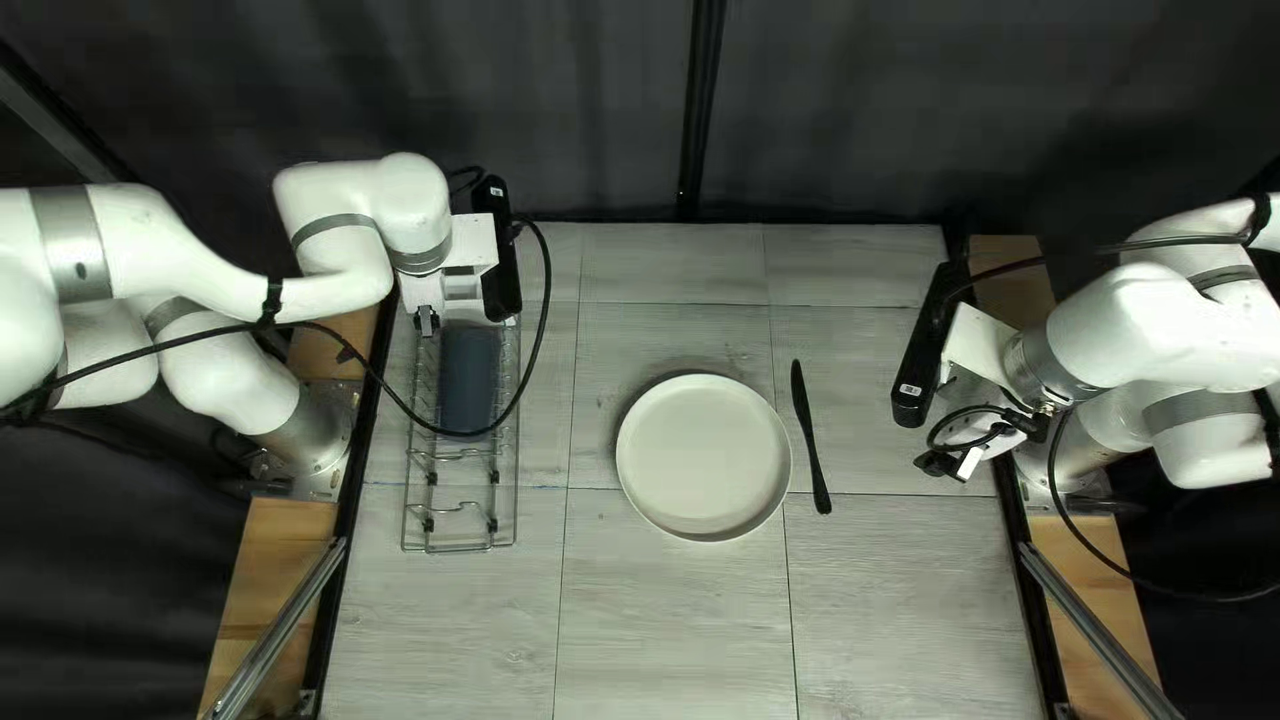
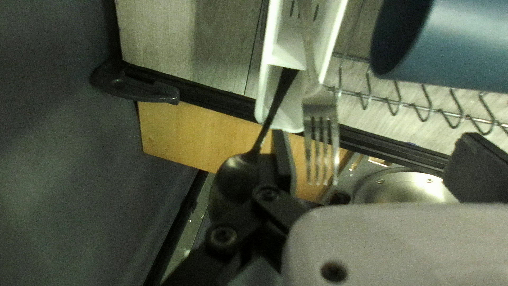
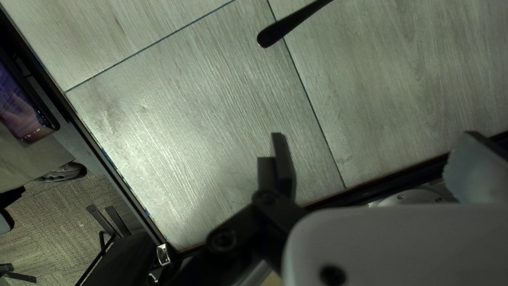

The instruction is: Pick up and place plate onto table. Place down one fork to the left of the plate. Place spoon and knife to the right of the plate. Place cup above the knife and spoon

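The white plate lies mid-table, with the black knife on its right. The blue cup lies in the wire rack. Over the rack's far end is my left gripper. In its wrist view the left gripper is open; the fork stands tines-up between its fingers, near one finger, and the spoon leans outside that finger. My right gripper hangs by the table's right edge. In its wrist view the right gripper is open and empty, the knife's handle well ahead.
A white cutlery holder contains the fork and spoon handles. The wire rack runs along the table's left side, and my left arm's black cable loops over it. Beyond the table's edge, the right wrist view shows a screen and a shoe.
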Controlling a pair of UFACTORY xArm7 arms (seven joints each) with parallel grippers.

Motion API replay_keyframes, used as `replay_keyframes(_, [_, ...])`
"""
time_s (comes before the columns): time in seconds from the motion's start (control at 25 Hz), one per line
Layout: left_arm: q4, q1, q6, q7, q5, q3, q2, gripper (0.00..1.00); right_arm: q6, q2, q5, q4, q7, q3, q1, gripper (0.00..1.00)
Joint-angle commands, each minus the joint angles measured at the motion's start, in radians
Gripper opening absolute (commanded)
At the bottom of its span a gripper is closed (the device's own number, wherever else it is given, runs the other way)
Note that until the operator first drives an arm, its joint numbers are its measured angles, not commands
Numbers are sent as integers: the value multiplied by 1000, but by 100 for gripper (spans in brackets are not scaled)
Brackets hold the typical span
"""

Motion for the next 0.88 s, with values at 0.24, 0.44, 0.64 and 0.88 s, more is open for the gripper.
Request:
replay_keyframes(0.24, [-7,62,-64,-16,49,19,94,100,0,0,0,0,0,0,0,100])
replay_keyframes(0.44, [20,79,-53,-19,64,23,119,49,0,0,0,0,0,0,0,100])
replay_keyframes(0.64, [25,85,-44,-32,69,18,132,0,0,0,0,0,0,0,0,100])
replay_keyframes(0.88, [100,61,97,-49,45,-11,55,0,0,0,0,0,0,0,0,100])
